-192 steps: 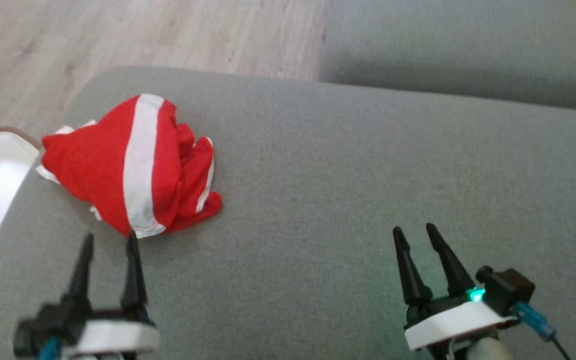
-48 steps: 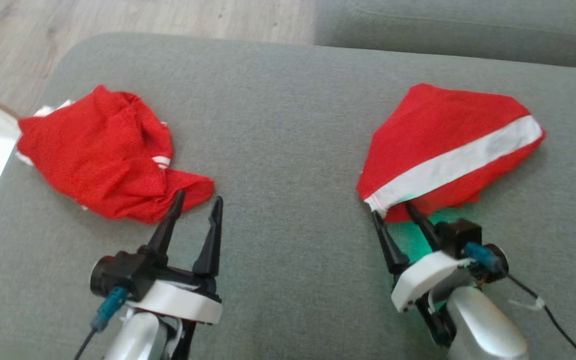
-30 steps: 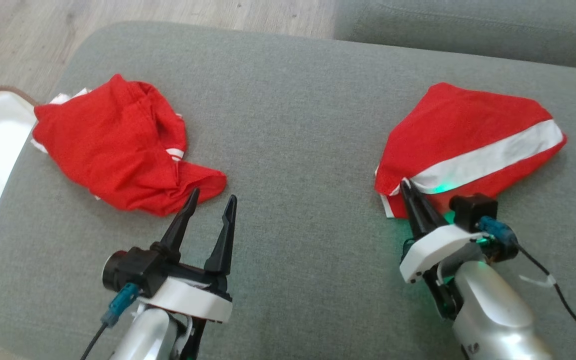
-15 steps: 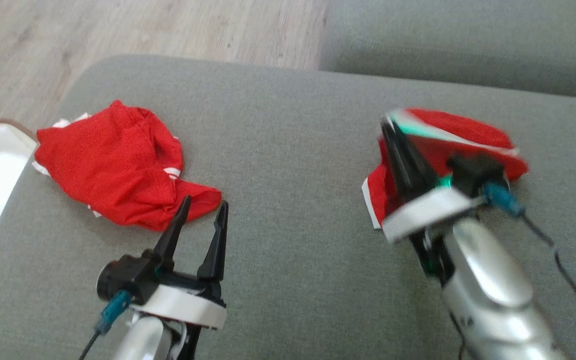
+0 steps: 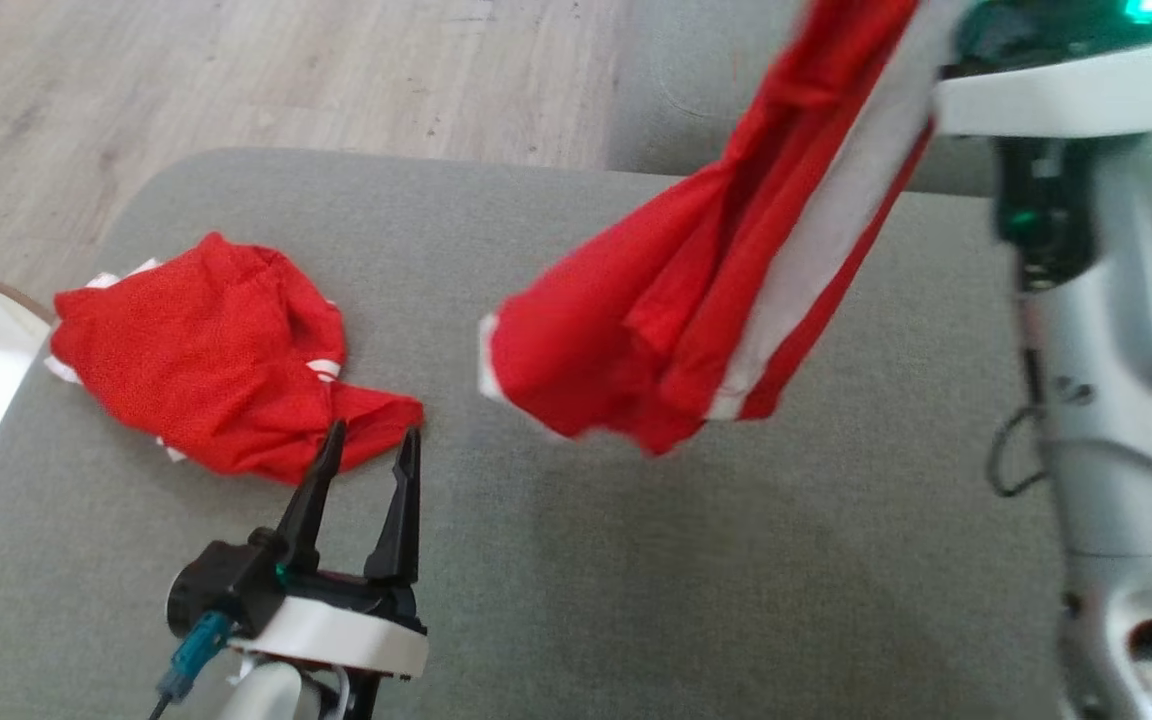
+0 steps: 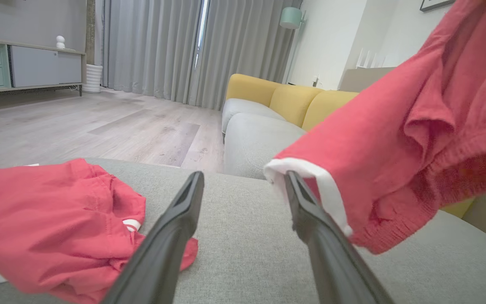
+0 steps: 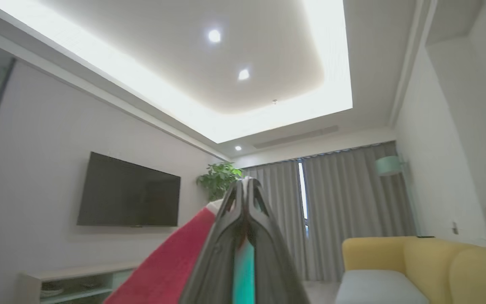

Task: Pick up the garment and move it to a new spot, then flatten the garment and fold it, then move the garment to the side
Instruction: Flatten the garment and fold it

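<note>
Aloft, the right gripper (image 7: 246,182) clamps the striped garment (image 5: 696,300), which hangs below it; the left gripper (image 5: 368,448) gapes empty. Risk: the thin hem pinch may slip, dropping the cloth.

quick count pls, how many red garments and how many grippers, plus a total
red garments: 2, hanging garment, lying garment
grippers: 2, left gripper, right gripper
total: 4
</note>
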Motion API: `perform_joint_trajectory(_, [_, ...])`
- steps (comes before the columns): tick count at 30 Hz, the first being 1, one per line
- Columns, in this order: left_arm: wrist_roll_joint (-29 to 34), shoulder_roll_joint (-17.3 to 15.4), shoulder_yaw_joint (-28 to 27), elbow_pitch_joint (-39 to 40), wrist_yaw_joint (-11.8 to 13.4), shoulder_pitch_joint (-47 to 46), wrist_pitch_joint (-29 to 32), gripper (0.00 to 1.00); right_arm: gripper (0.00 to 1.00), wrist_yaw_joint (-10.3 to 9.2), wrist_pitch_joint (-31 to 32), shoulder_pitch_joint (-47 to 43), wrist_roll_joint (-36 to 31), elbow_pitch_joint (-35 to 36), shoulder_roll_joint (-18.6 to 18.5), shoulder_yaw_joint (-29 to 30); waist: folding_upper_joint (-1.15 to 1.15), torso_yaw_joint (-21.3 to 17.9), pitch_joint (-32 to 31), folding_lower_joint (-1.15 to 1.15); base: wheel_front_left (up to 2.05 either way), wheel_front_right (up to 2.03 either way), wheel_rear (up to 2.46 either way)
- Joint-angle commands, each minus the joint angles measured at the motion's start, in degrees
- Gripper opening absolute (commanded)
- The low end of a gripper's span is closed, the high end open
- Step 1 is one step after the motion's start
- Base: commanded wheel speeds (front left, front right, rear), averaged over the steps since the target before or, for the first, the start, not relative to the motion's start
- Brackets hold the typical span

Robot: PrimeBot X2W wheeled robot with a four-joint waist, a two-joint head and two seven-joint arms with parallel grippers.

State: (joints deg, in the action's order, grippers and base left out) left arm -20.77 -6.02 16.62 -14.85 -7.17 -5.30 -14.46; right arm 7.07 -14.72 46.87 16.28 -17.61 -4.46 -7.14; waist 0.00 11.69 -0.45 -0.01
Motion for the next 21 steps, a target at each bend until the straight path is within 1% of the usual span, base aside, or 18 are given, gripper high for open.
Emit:
perform_joint_trajectory(1, [0.06, 0.22, -2.07, 2.14, -0.31, -2.12, -0.53, 1.0, 0.0, 0.42, -0.26, 0.28, -1.05, 0.05, -1.98, 1.54, 0.0, -0.82, 0.74, 0.01, 0.0, 0.0, 0.0])
perform_joint_trajectory(4, [0.13, 0.28, -2.4, 2.48, -0.32, -2.53, -0.53, 1.0, 0.0, 0.42, 1.56, -2.64, -2.89, -4.88, -6.72, 5.31, 0.0, -1.84, 1.79, 0.01, 0.0, 0.0, 0.0])
perform_joint_trajectory(7, [0.09, 0.25, -2.63, 2.59, -0.32, -3.08, -0.53, 1.0, 0.0, 0.42, 4.98, -6.02, -4.92, -11.49, -10.27, 8.73, 0.0, -2.96, 3.04, 0.01, 0.0, 0.0, 0.0])
perform_joint_trajectory(8, [0.07, 0.25, -2.67, 2.6, -0.32, -3.3, -0.53, 1.0, 0.24, 0.42, 6.43, -6.97, -6.7, -14.18, -11.47, 10.3, 0.0, -3.35, 3.51, 0.01, 0.0, 0.0, 0.0])
perform_joint_trajectory(9, [-0.02, 0.28, -2.62, 2.58, -0.32, -3.58, -0.53, 1.0, 1.0, 0.42, 7.77, -7.68, -9.0, -16.82, -12.44, 12.41, 0.0, -3.66, 3.94, 0.01, 0.0, 0.0, 0.0])
perform_joint_trajectory(11, [-0.14, 0.36, -2.31, 2.46, -0.32, -4.16, -0.53, 1.0, 1.0, 0.42, 10.12, -8.66, -14.57, -21.09, -13.54, 17.02, 0.0, -4.21, 4.59, 0.01, 0.0, 0.0, 0.0])
perform_joint_trajectory(12, [-0.17, 0.42, -2.14, 2.41, -0.32, -4.4, -0.53, 1.0, 1.0, 0.42, 10.36, -8.73, -16.74, -22.12, -13.13, 19.04, 0.0, -4.46, 4.82, 0.01, 0.0, 0.0, 0.0])
perform_joint_trajectory(14, [-0.21, 0.54, -2.01, 2.31, -0.32, -4.79, -0.53, 1.0, 1.0, 0.42, 9.59, -8.59, -19.14, -22.76, -11.06, 22.31, 0.0, -4.99, 5.1, 0.01, 0.0, 0.0, 0.0])
perform_joint_trajectory(16, [-0.24, 0.6, -2.09, 2.17, -0.32, -5.01, -0.53, 1.0, 1.0, 0.42, 7.98, -8.5, -21.15, -22.24, -9.14, 23.41, 0.0, -5.56, 5.15, 0.01, 0.0, 0.0, 0.0])
perform_joint_trajectory(17, [-0.24, 0.6, -2.09, 2.17, -0.32, -5.01, -0.53, 1.0, 1.0, 0.42, 7.98, -8.5, -21.15, -22.24, -9.14, 23.41, 0.0, -5.56, 5.15, 0.01, 0.0, 0.0, 0.0])
perform_joint_trajectory(18, [-0.24, 0.63, -2.12, 2.1, -0.32, -5.12, -0.53, 1.0, 1.0, 0.42, 7.03, -8.43, -21.66, -21.79, -8.23, 23.43, 0.0, -5.78, 5.12, 0.01, 0.0, 0.0, 0.0])
perform_joint_trajectory(21, [-0.22, 0.68, -2.43, 1.96, -0.32, -5.19, -0.53, 1.0, 1.0, 0.42, 3.66, -8.86, -21.94, -19.21, -5.38, 21.22, 0.0, -6.49, 4.51, 0.01, 0.0, 0.0, 0.0])
